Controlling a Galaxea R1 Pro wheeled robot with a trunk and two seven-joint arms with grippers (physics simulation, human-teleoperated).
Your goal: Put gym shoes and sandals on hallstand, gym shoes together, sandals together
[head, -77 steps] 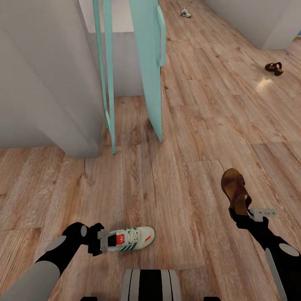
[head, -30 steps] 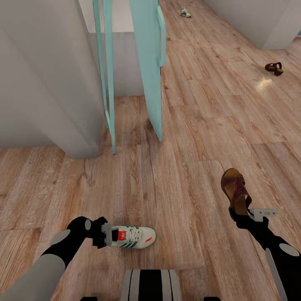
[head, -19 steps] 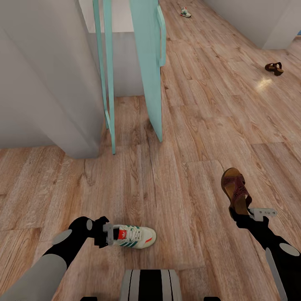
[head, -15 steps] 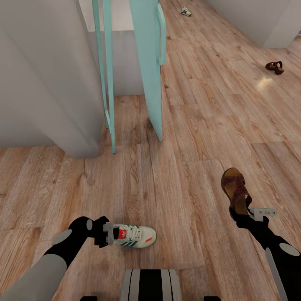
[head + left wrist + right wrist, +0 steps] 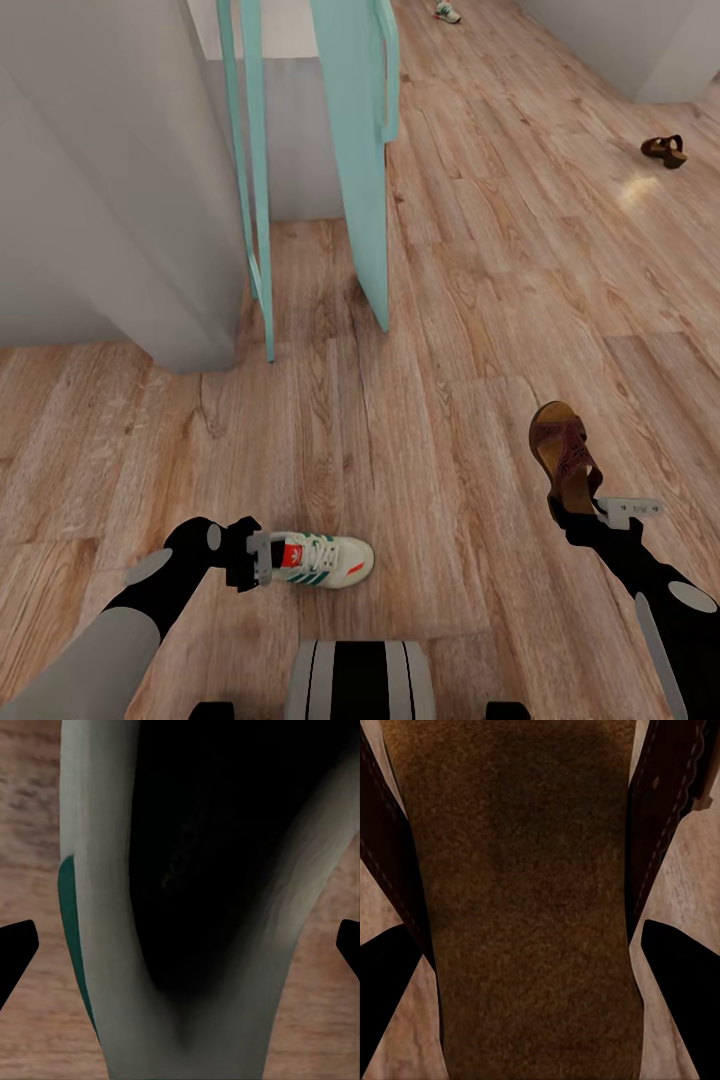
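Wood floor (image 5: 450, 300) runs past a teal door (image 5: 355, 150); left gripper (image 5: 262, 560) fingers clamp the sneaker (image 5: 325, 560) heel, stiff and light; right gripper (image 5: 585, 505) clamps the sandal (image 5: 562, 450) heel, firm-soled; others (image 5: 447, 12) (image 5: 665, 150) lie far off.

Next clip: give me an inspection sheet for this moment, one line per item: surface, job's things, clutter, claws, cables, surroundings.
Surface: wood-plank corridor floor, a glare patch far right.
Job's things: one gym shoe at the left claw, one sandal at the right claw; second gym shoe and second sandal lie far off on the floor. No shoe rack seen.
Clutter: nothing seen.
Claws: left claw at the near gym shoe's heel, right claw at the near sandal's heel; wrist views show each shoe between the fingers, grip not confirmable.
Cables: nothing seen.
Surroundings: open teal door, grey walls.
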